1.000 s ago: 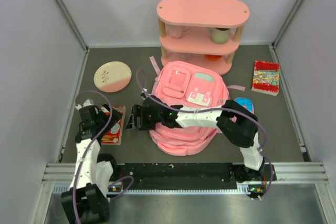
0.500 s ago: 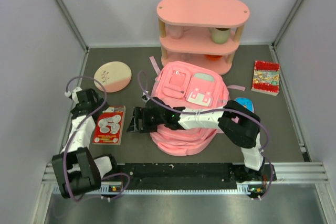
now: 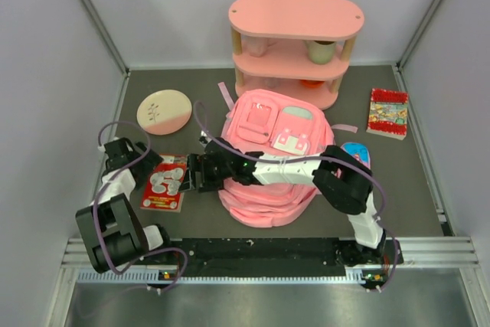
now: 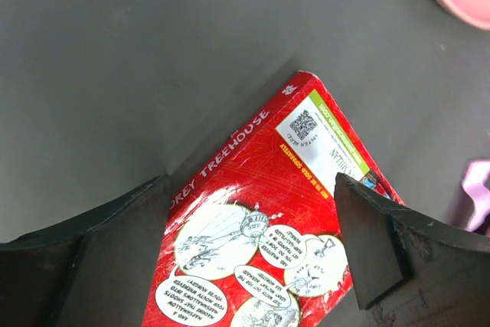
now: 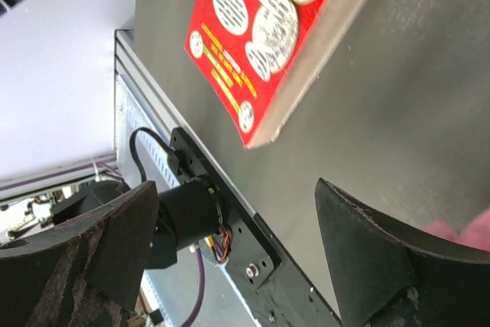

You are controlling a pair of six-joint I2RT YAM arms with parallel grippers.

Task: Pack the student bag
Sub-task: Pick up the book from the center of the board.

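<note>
Left of the bag (image 3: 264,208), the left tool (image 4: 251,185) hung wide open over a red book (image 3: 162,183), one dark finger on each side of the book's corner. It gripped nothing, and I could not tell whether it touched the cover. The right tool (image 5: 237,189) reached across the bag's front to the book's edge nearest the bag. Its jaws were also spread wide and held nothing, and the overhead view could not show whether it touched the book.

The bag sat at the middle of the worktop (image 3: 406,181), a soft, rumpled pink fabric mound with zip pockets and a pale mint-and-white flap pocket on top.

White capitals along the book's spine read "TREEHOUSE", with some of the letters before them hidden by a finger. One corner of the glossy cover carried a white label with a square code beside a green strip of small print. White speech bubbles with cartoon drawings covered the rest, their text too small to read. The book's page edges looked pale grey.

Behind the bag stood a smooth pink shelf (image 3: 295,17) with three rounded tiers. Farther back and left of the bag lay a round cream-and-pink disc (image 3: 164,111). The worktop was matte dark grey.
</note>
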